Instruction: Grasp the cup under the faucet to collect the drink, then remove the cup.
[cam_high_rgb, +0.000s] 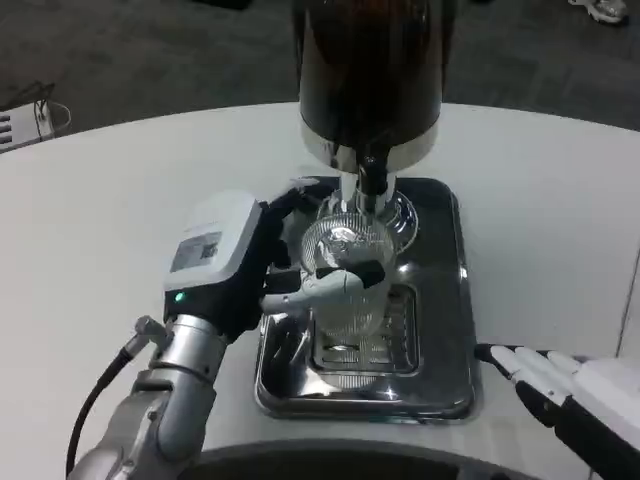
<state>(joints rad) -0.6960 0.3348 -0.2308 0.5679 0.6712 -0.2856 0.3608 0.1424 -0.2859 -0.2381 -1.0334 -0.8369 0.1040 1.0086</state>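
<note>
Two hands show over a white round table (90, 210) whose far edge curves against a dark grey carpeted floor (150, 50). At the table's middle sits a shiny metal tray (455, 300) with a slotted drain grate (395, 330) in its floor. A tall dark drink dispenser (370, 70) stands at the tray's back end, its black faucet (372, 175) pointing down. The clear glass cup (350, 265) stands upright on the tray right below the faucet. The left hand (235, 260) wraps around the cup from the left side, one white finger crossing its front and dark fingers reaching behind it, and it is letting go of the cup. The right hand (545, 380) hovers above the table just beside the tray's right front corner, its fingers stretched out flat and holding nothing. At the far left edge some pale equipment with cables (30, 120) lies on the floor.
</note>
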